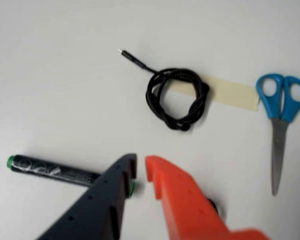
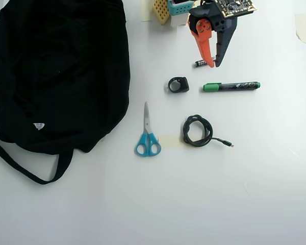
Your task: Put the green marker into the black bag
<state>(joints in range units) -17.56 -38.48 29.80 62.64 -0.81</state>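
The green marker (image 2: 231, 86) lies flat on the white table, right of centre in the overhead view, green cap pointing left. In the wrist view the marker (image 1: 50, 170) lies at lower left, its cap end hidden behind my dark finger. My gripper (image 2: 213, 64) hovers just above and left of the marker in the overhead view. Its orange and dark fingers are almost together, with only a narrow slit between the tips, and hold nothing (image 1: 140, 165). The black bag (image 2: 61, 71) lies slumped at far left, its strap trailing toward the front.
A small black battery (image 2: 200, 63) lies beside the orange finger. A black ring-like part (image 2: 178, 84) sits left of the marker. Blue-handled scissors (image 2: 147, 138), a coiled black cable (image 2: 198, 130) and a tape strip (image 2: 169, 141) lie in the middle.
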